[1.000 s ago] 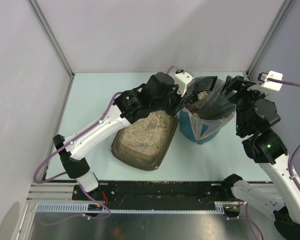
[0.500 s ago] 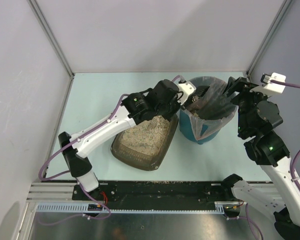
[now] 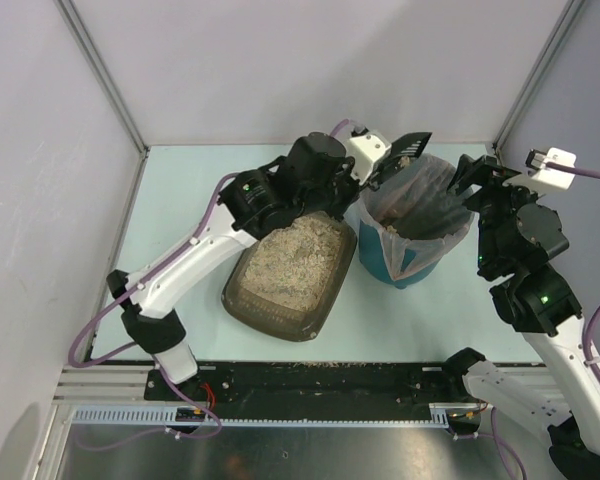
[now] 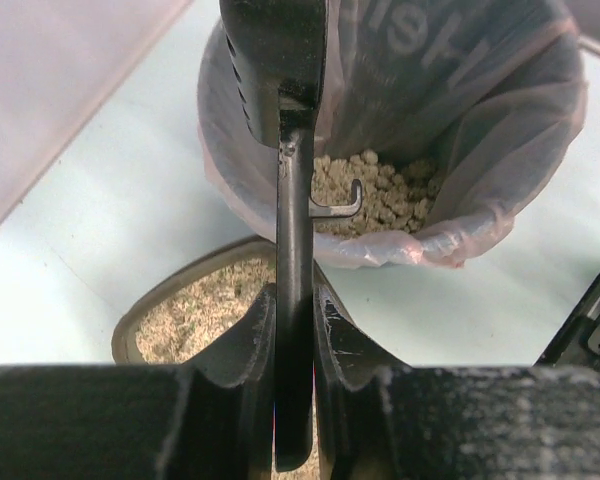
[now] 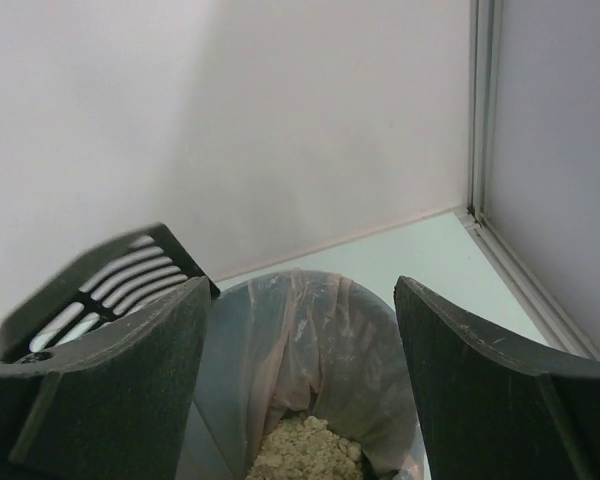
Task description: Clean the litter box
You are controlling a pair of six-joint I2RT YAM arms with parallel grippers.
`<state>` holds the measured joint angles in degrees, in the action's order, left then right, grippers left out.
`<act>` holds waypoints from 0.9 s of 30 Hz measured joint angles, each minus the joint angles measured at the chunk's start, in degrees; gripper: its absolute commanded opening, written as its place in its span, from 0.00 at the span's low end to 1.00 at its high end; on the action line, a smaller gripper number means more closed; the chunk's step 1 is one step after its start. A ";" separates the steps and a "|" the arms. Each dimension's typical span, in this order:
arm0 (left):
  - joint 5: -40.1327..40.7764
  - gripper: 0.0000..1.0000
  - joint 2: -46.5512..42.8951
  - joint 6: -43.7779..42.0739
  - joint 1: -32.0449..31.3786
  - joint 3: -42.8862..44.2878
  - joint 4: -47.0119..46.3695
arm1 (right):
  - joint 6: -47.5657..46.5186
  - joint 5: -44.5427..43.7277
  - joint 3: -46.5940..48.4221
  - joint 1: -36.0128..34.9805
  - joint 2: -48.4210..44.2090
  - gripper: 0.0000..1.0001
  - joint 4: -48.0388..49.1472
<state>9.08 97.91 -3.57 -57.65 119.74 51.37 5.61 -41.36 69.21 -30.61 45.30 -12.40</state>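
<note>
Litter box (image 3: 285,270) beside teal bin (image 3: 380,262), left claw (image 4: 292,330) clamping scoop (image 4: 278,60) above bin, right claw (image 5: 302,300) spread wide, empty

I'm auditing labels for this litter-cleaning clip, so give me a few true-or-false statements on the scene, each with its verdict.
1. The left gripper is shut on the handle of the small black slotted plastic scoop. True.
2. The round teal bin with a clear bag liner is empty. False: beige litter lies in its bag.
3. The right gripper is clamped on the bin's rim. False: its jaws stand open above the bin.
4. The shallow dark brown plastic litter box holds beige grainy litter. True.
</note>
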 measured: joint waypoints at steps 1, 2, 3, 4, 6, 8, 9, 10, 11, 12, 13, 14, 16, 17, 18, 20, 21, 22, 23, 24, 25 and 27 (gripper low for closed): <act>-0.02 0.00 -0.24 -0.02 -0.04 0.81 -0.20 | 0.13 0.00 0.00 0.00 0.00 0.79 -0.07; -0.17 0.00 -0.66 -0.02 -0.09 0.98 -0.50 | 0.26 0.00 -0.04 0.00 0.00 0.79 -0.17; -0.26 0.00 -1.03 -0.02 -0.11 0.96 -0.52 | 0.35 0.00 -0.11 0.00 0.00 0.79 -0.17; -0.42 0.00 -1.49 -0.02 -0.11 0.72 -0.57 | 0.44 0.00 -0.24 0.00 0.00 0.79 -0.20; -0.94 0.00 -2.56 0.02 -0.11 -1.46 -1.25 | 0.61 0.00 -0.52 0.00 0.00 0.79 -0.22; -1.77 0.00 -3.80 0.07 -0.11 -5.77 -1.53 | 0.83 0.00 -0.76 0.04 0.00 0.79 -0.24; -2.03 0.00 -4.11 0.09 -0.11 -7.98 -1.29 | 0.85 0.02 -0.83 0.07 0.00 0.79 -0.26; -2.29 0.00 -4.22 0.09 -0.11 -10.43 -1.38 | 0.85 0.00 -0.85 0.09 0.02 0.79 -0.26; -2.43 0.00 -4.22 0.11 -0.13 -12.79 -1.31 | 0.85 0.02 -0.92 0.11 0.07 0.79 -0.26; -2.64 0.00 -4.09 0.11 -0.13 -14.49 -1.44 | 0.83 0.02 -0.96 0.11 0.09 0.79 -0.28; -2.82 0.00 -3.80 0.09 -0.15 -16.13 -1.36 | 0.83 0.02 -0.96 0.11 0.11 0.79 -0.33; -2.75 0.00 -3.56 0.11 -0.24 -17.03 -0.92 | 0.83 0.02 -0.96 0.13 0.11 0.79 -0.28; -2.71 0.00 -3.23 0.11 -0.31 -17.29 -1.03 | 0.83 0.00 -0.96 0.22 0.11 0.79 -0.26; -2.67 0.00 -3.21 0.11 -0.33 -17.07 -1.05 | 0.83 0.00 -0.96 0.28 0.11 0.79 -0.24; -2.60 0.00 -3.19 0.09 -0.33 -16.48 -0.87 | 0.83 0.00 -0.96 0.37 0.11 0.79 -0.24; -2.27 0.00 -2.80 0.07 -0.35 -14.19 -0.31 | 0.83 0.02 -0.96 0.42 0.13 0.79 -0.24; -2.16 0.00 -2.60 0.07 -0.35 -12.90 -0.22 | 0.83 0.02 -0.96 0.44 0.13 0.79 -0.22; -2.16 0.00 -2.43 0.07 -0.35 -11.61 -0.15 | 0.83 0.02 -0.96 0.44 0.13 0.79 -0.20; -2.16 0.00 -2.27 0.07 -0.35 -10.38 -0.24 | 0.83 0.02 -0.96 0.48 0.13 0.79 -0.17; -2.19 0.00 -2.19 0.09 -0.35 -9.35 -0.20 | 0.83 0.02 -0.96 0.48 0.13 0.79 -0.15; -2.16 0.00 -2.12 0.11 -0.35 -8.68 -0.22 | 0.83 0.02 -0.96 0.48 0.13 0.79 -0.15; -2.16 0.00 -1.90 0.28 -0.35 -7.26 -0.24 | 0.83 0.02 -0.96 0.52 0.13 0.79 -0.15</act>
<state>6.92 96.01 -3.29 -58.00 112.49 51.13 6.44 -41.34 68.25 -30.09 45.43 -12.56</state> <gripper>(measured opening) 0.191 0.788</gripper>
